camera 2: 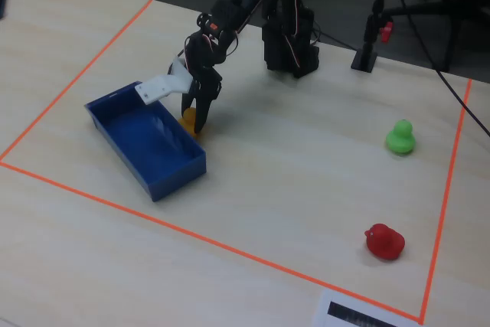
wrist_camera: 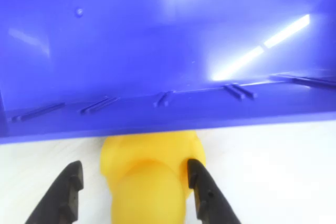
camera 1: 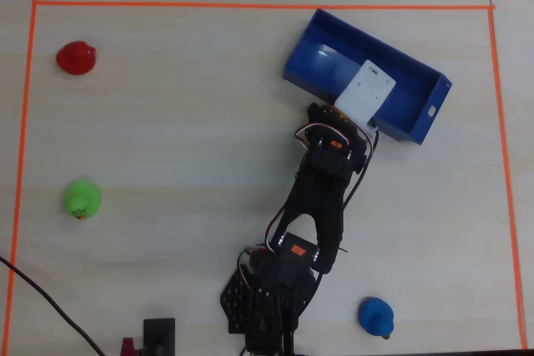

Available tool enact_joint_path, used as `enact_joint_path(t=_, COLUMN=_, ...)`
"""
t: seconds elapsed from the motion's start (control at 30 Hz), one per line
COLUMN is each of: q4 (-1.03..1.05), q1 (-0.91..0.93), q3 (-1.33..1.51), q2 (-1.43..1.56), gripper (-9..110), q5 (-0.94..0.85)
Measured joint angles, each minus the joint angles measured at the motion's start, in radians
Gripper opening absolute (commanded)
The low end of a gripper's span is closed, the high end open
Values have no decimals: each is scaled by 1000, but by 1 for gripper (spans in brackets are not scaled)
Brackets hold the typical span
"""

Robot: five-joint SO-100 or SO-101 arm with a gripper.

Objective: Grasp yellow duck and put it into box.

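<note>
Tool (wrist_camera: pixel 135 192) spread, straddling the yellow duck (wrist_camera: pixel 149 174) low-centre in wrist view. Duck sits on the surface against the box (wrist_camera: pixel 157 51) outer wall; not inside yet, grasp pending.

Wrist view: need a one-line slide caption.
Yellow duck sits between the open jaws on the table, just outside the blue box's near wall.

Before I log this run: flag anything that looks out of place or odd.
The yellow duck sits on the table against the box's outer wall, not inside. The claw straddles it, open.
</note>
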Motion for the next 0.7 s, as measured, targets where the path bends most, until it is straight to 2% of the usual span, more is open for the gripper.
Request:
enact_joint_path(t=0.13, q4=-6, q1=0, q3=-2, q2=-15, gripper=24, q5=0)
enact_joint_path(t=0.17, q4=-6, q1=2, q3=-2, q2=-20, gripper=20, q5=0)
enact_joint_path(t=0.23, q4=-5, q1=5, q3=-5, q2=-32, gripper=2, q5=0)
enact_joint_path(t=0.27, q4=-2, q1=5, q3=-12, q2=-38, gripper=0, q5=0)
enact_joint_path(t=0.7, q4=37, q1=37, q3=-38, q2=-14, gripper=0, q5=21)
